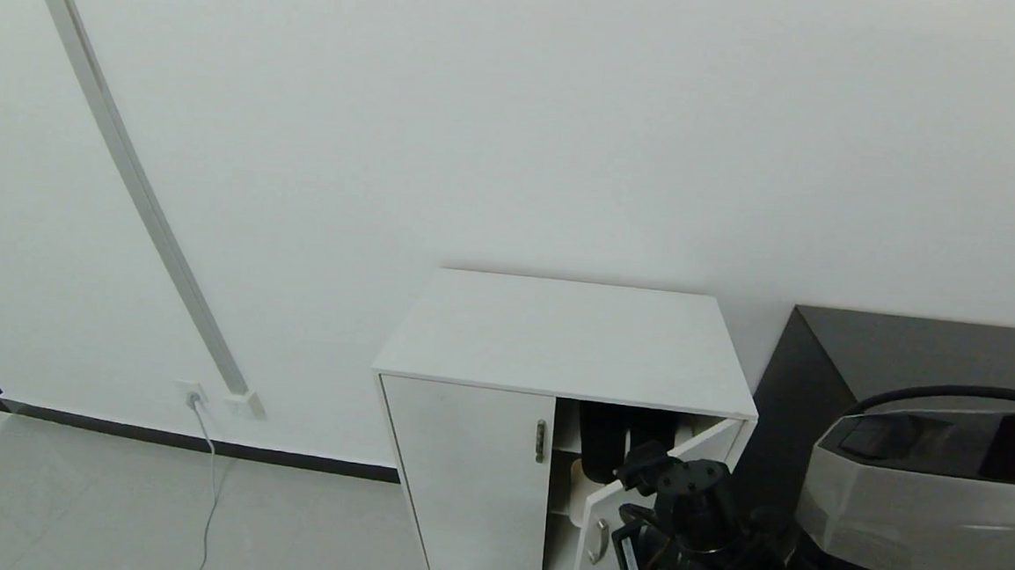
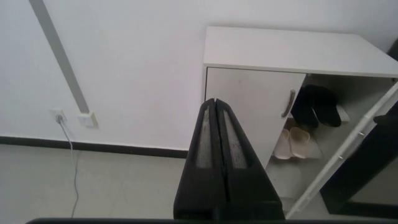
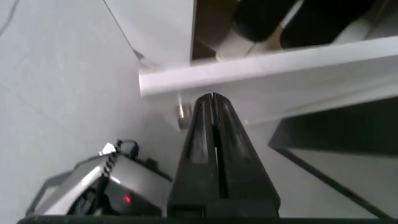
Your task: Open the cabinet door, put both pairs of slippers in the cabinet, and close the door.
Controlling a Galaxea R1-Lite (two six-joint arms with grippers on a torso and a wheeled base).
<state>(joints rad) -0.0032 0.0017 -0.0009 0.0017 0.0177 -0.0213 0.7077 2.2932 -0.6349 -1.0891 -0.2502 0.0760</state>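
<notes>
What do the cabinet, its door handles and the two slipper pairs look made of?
Cabinet: likely laminated board, matte white; flat, square-edged panels.
Handle: metal, going by its dull silvery sheen.
Black slippers: possibly foam or rubber, matte; too small to be sure.
Beige slippers: same soft look, smooth and matte.

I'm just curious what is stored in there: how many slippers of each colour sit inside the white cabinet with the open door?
Black slip-on slippers: 2
Beige slip-on slippers: 2
Total: 4

No readable text or label, seemingly, anywhere.
</notes>
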